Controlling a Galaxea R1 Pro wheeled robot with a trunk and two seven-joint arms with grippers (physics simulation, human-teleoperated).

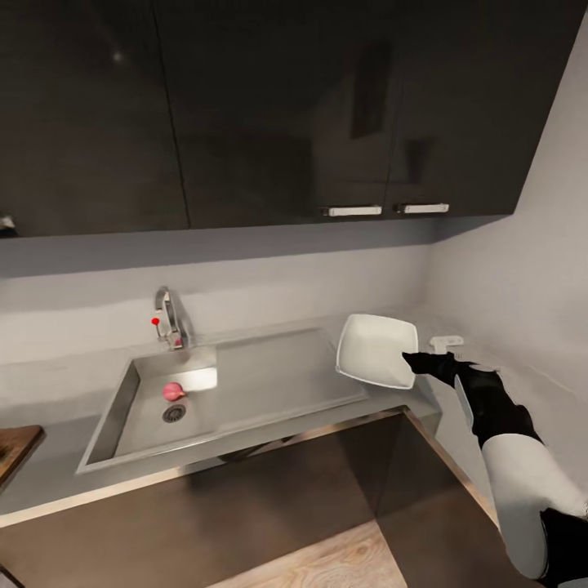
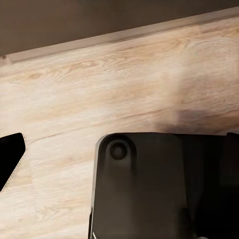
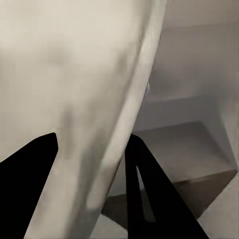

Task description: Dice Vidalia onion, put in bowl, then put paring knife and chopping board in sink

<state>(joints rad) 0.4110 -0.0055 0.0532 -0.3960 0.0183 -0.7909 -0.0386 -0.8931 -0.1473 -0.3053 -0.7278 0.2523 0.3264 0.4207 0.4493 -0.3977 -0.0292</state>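
Desk [image 1: 49, 465]: chopping board [image 1: 18, 447] sits at its far left edge.
Sink [image 1: 245, 384]: Vidalia onion [image 1: 173, 391] lies by the drain, not yet taken out.
Bowl [image 1: 377, 351]: tilted, lifted, pinched at its rim by the right hand [image 1: 415, 360].
Left hand: empty.
Progress: dicing, filling, clearing all remain, judging from this.

Upper cabinets [image 1: 269, 106]: glossy black, hanging above everything else — the landmark here.
Cabinet handles [image 1: 353, 211]: two pale bars, low on the cabinets' right-hand doors.
Backsplash [image 1: 245, 286]: pale grey wall strip, directly below the cabinets.
Side wall [image 1: 531, 269]: light grey, to the right of the cabinets.
Small white object [image 1: 446, 340]: below the cabinets' right end, near the corner — too small to identify.
Lower units [image 1: 204, 523]: dark, well below the cabinets.
Wood floor [image 2: 119, 94]: light planks with visible grain.
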